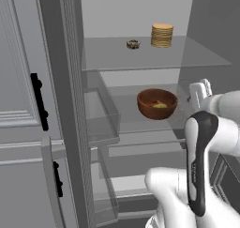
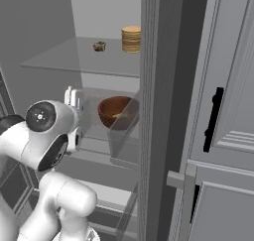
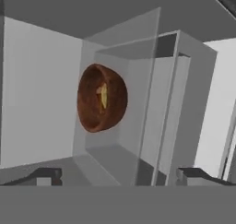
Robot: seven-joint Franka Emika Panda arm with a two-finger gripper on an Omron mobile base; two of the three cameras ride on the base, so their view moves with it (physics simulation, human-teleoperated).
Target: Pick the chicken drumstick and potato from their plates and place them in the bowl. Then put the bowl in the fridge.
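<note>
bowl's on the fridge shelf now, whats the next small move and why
Probably draw the gripper straight back out of the fridge: its jaws stand open and apart from the bowl, which sits upright on the glass shelf with food inside.

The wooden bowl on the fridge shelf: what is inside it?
Inside the bowl a yellowish-green lump shows, likely the potato. The rest of the inside is hidden by the near wall, so the drumstick cannot be confirmed.

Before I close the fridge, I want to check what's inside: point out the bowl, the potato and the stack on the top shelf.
bowl [image 1: 151, 108], left base view, front outer wall.
potato [image 1: 161, 104], left base view, its yellowish top.
stack [image 1: 161, 35], left base view, its side.
</note>
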